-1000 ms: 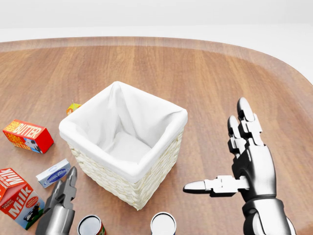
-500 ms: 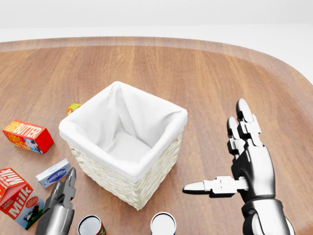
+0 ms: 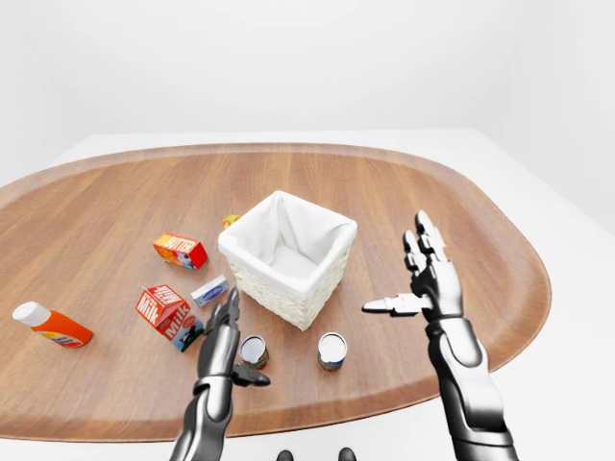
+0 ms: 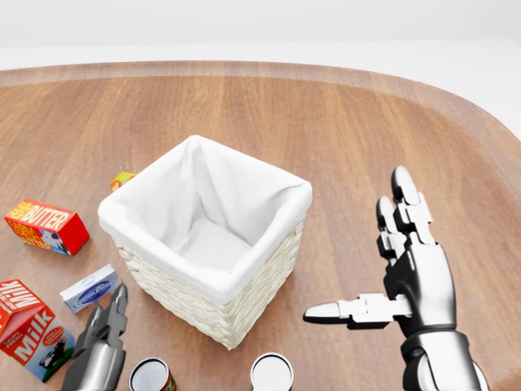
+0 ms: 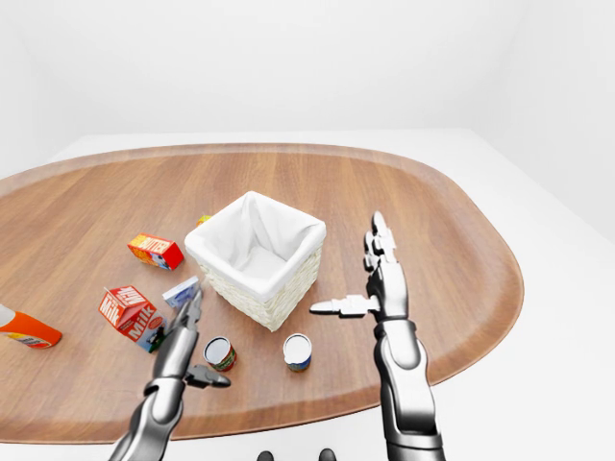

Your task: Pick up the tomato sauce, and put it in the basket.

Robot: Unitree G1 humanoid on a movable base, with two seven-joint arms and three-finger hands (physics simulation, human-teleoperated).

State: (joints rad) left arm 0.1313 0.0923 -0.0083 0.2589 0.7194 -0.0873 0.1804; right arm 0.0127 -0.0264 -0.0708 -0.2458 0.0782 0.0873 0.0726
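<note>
Tomato sauce can (image 3: 253, 351) stood on the desk (image 3: 461, 221) below the basket (image 3: 288, 257), left hand (image 3: 227, 331) held open just beside it, right hand (image 3: 426, 280) spread open, empty.

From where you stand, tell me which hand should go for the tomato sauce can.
Left. The left hand sits open right beside the red-labelled can, likely the tomato sauce. The right hand is open too but raised off to the view's right, past the blue-labelled can and farther from the red one.
</note>
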